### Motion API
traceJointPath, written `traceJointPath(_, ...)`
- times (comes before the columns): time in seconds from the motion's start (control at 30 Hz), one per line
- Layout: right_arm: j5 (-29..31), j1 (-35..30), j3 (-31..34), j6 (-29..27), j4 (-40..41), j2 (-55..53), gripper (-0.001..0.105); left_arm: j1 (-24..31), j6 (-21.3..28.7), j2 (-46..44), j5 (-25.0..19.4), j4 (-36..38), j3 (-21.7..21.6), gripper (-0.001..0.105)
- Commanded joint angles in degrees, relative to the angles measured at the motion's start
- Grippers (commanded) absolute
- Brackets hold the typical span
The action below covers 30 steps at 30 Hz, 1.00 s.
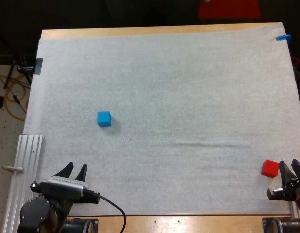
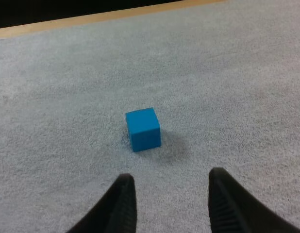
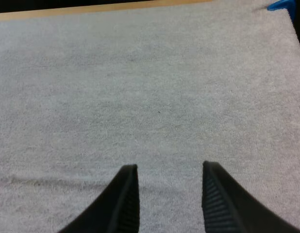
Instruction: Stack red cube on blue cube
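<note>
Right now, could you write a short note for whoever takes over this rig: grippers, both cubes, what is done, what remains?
Left gripper: open, empty, at the white mat's near edge, blue cube ahead of it.
Right gripper: open, empty, red cube close beside it at the mat's near right corner.
Cubes lie far apart on the mat.
Done: nothing yet.
Left: grasp red cube, set it on blue cube.

Bright, even light; blue cube (image 2: pixel 143 128) casts a faint shadow.
</note>
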Motion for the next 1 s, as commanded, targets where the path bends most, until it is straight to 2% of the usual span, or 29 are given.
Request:
traceJointPath(0.0, -0.6, 0.0, -0.1, 0.0, -0.1, -2.2, 0.031, -0.3, -0.3, -7.9, -0.5, -0.7, -0.1, 0.035)
traceJointPath(0.4, 0.3, 0.0, -0.1, 0.0, -0.1, -2.2, 0.031, -0.3, -0.3, -7.8, -0.5, -0.8, -0.1, 0.035)
traceJointPath(0.5, 1.0, 0.0, -0.8, 0.0, 0.4, -1.7, 0.031, -0.3, 0.6, -7.3, 2.5, -1.6, -0.1, 0.035)
traceJointPath(0.57, 0.9, 0.0, -2.3, 0.0, 2.6, -0.2, 0.031, -0.3, 0.5, -6.1, 6.9, -1.9, -0.1, 0.035)
traceJointPath(0.67, 0.9, 0.0, -4.5, 0.0, 6.0, 3.2, 0.031, -0.8, -0.5, -3.9, 10.7, -1.9, -0.1, 0.035)
traceJointPath(0.8, 0.9, 0.0, -6.9, 0.0, 10.2, 8.4, 0.031, -3.6, -0.5, -0.5, 10.8, -1.9, -0.3, 0.035)
traceJointPath(0.97, 3.4, 0.0, -9.5, 0.0, 13.1, 17.3, 0.031, -9.1, 1.0, 6.1, 10.8, -1.9, -2.6, 0.035)
